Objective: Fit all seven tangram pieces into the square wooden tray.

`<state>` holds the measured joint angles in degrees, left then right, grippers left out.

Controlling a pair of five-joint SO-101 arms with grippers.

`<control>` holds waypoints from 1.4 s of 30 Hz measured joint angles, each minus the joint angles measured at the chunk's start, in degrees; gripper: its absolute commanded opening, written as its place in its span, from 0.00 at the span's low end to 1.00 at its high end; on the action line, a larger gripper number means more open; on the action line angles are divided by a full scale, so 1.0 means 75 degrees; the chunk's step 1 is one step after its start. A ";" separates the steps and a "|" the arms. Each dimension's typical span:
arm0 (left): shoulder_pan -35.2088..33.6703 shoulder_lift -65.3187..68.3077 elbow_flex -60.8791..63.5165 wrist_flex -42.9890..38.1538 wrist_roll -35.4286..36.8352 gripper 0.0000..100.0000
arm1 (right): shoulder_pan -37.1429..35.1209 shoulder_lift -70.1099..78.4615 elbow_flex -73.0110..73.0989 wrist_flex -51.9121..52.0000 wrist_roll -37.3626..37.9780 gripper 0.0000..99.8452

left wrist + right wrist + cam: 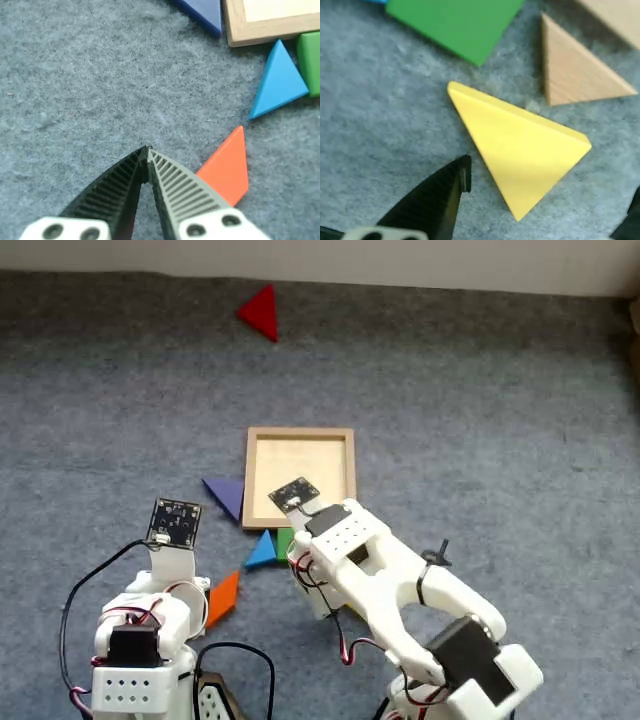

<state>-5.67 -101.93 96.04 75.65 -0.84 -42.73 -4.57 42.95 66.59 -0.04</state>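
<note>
Lying on carpet: yellow triangle [520,145], flat, one edge facing green piece [455,20] and plain wood triangle [575,70]; long axis unclear.
Right gripper [550,180]: spread wide, straddling yellow triangle, holding nothing.
Left gripper [146,152]: pressed together, empty, beside orange piece [227,165].
Tray [300,435]: near both.

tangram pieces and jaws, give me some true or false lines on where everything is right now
1. The red triangle lies far from the tray. True.
2. The blue triangle is inside the tray. False: it lies on the mat outside the tray, next to the green piece.
3. The left jaws are shut on nothing. True.
4. The right jaws grip the yellow triangle. False: they stand open, and the triangle lies flat on the mat.
</note>
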 measured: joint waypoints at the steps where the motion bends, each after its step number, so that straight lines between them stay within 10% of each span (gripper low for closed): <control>1: 0.0000 0.0000 0.0000 0.0000 0.0000 0.01 | 0.0000 0.0059 0.0000 -0.0129 0.0047 0.45; 42: 0.0000 0.0000 0.0000 0.0000 0.0000 0.01 | 0.0035 0.0105 0.0105 -0.0856 0.1313 0.29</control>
<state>-5.67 -101.93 96.04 75.65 -0.84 -42.46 -3.78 43.74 60.18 9.80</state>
